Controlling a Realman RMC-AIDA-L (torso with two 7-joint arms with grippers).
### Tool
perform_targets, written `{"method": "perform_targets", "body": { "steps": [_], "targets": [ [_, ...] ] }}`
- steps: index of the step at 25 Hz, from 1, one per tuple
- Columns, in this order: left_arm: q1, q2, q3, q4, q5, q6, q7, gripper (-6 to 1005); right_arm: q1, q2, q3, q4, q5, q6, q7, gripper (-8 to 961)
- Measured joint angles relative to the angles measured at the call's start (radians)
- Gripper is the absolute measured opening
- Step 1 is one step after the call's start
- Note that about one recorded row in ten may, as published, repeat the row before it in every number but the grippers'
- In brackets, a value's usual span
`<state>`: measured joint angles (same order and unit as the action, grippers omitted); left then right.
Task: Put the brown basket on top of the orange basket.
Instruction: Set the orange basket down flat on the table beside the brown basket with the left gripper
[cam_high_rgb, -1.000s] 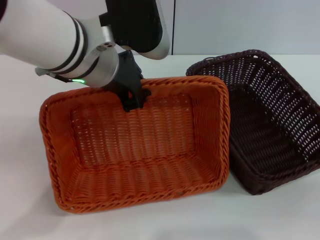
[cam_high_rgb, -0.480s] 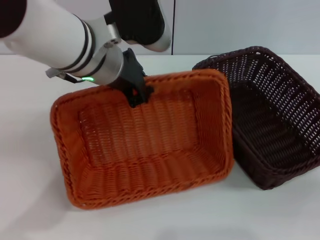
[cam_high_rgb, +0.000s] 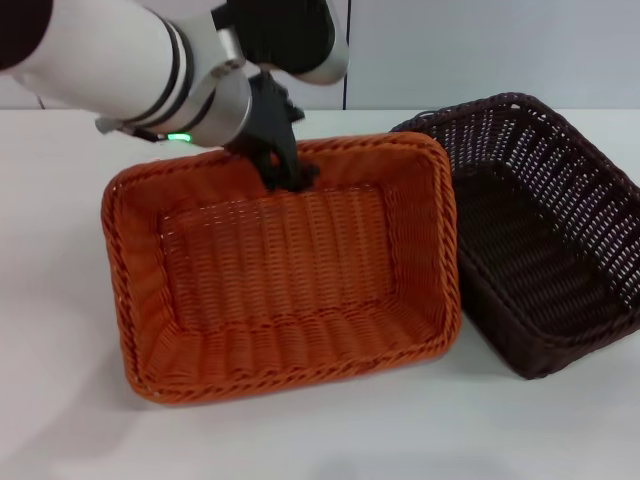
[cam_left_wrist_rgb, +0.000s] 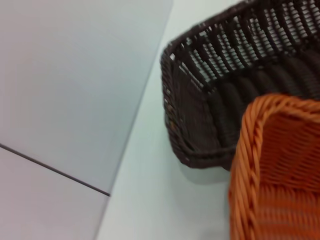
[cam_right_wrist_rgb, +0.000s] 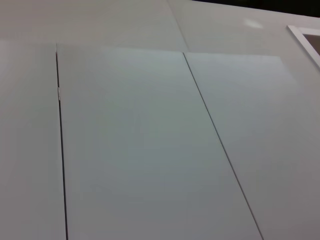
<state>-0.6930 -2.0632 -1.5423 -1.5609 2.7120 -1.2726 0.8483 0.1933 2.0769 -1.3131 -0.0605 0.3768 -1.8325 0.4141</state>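
The orange basket (cam_high_rgb: 280, 270) lies on the white table in the middle of the head view, slightly askew. My left gripper (cam_high_rgb: 288, 172) is opening at the middle of its far rim, with the white forearm reaching in from the upper left. The brown basket (cam_high_rgb: 540, 250) stands right beside it on the right, and the orange basket's right rim presses against its left side. In the left wrist view, the orange basket's corner (cam_left_wrist_rgb: 280, 170) sits in front of the brown basket's corner (cam_left_wrist_rgb: 215, 85). My right gripper is out of view; its wrist view shows only wall panels.
The bare white table (cam_high_rgb: 60, 300) stretches to the left of the baskets and in front of them. A pale panelled wall (cam_high_rgb: 480, 50) runs behind the table's far edge. The brown basket reaches the right edge of the head view.
My left gripper has drawn the orange basket to the right and away from me, turning it a little. The brown basket has been nudged slightly to the right.
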Motion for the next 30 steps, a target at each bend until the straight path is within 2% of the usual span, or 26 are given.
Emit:
{"method": "perform_targets", "body": {
  "steps": [10, 12, 18, 19, 20, 24, 27, 29, 30],
  "targets": [
    [0.003, 0.0, -0.035, -0.136, 0.02, -0.015, -0.003, 754, -0.003, -0.002, 0.0, -0.002, -0.001, 0.003, 0.0, 820],
    [0.011, 0.0, -0.047, -0.182, 0.029, -0.016, -0.009, 791, -0.002, -0.003, 0.0, -0.001, -0.001, 0.003, 0.0, 820],
    [0.06, -0.001, -0.128, -0.344, 0.03, -0.003, -0.041, 791, -0.003, -0.006, 0.001, -0.004, -0.001, 0.004, 0.0, 820],
    [0.089, -0.001, -0.135, -0.386, 0.028, 0.012, -0.058, 791, -0.004, -0.007, 0.003, -0.004, -0.001, 0.004, -0.001, 820],
    [0.089, -0.001, -0.135, -0.386, 0.028, 0.012, -0.058, 791, -0.005, -0.007, 0.006, -0.004, -0.001, 0.004, -0.002, 820],
    [0.165, -0.002, -0.133, -0.443, 0.02, 0.079, -0.091, 791, -0.004, -0.01, 0.011, -0.006, 0.002, 0.004, -0.004, 820],
    [0.206, -0.001, -0.138, -0.45, 0.007, 0.132, -0.118, 790, -0.003, -0.011, 0.011, -0.007, 0.005, 0.004, -0.006, 820],
    [0.259, 0.0, -0.14, -0.451, 0.003, 0.215, -0.154, 790, -0.003, -0.011, 0.012, -0.009, 0.006, 0.004, -0.009, 820],
    [0.259, 0.0, -0.14, -0.451, 0.003, 0.215, -0.154, 790, -0.003, -0.011, 0.012, -0.009, 0.006, 0.004, -0.009, 820]
  ]
}}
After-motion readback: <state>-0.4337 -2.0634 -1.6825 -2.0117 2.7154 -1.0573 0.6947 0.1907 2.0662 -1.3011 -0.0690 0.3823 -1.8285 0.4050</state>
